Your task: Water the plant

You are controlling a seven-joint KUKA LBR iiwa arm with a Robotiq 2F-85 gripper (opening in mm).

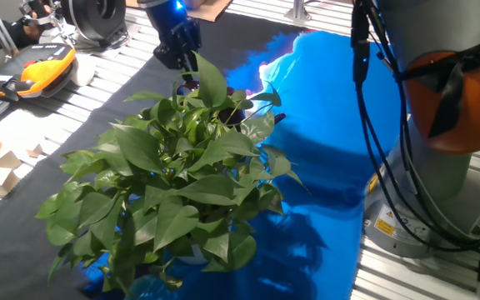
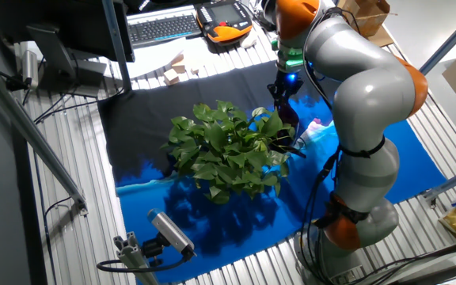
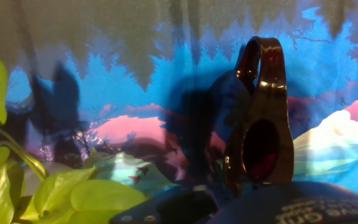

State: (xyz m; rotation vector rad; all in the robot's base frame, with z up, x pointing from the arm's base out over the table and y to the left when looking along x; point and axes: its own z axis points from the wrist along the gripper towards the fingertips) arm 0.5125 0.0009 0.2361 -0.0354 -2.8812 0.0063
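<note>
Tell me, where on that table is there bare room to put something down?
Bare blue cloth lies between the plant and the robot's base; black cloth is bare beside the wooden blocks. Around the gripper and watering can, leaves crowd in.

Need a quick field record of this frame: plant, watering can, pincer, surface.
plant: bushy green plant, mid-table on the cloth
watering can: dark maroon watering can with loop handle, seen close in the hand view, opening toward the camera
pincer: pincer at the plant's far edge, above the leaves; fingers hidden, grip on watering can not confirmable
surface: blue printed cloth over black
</note>
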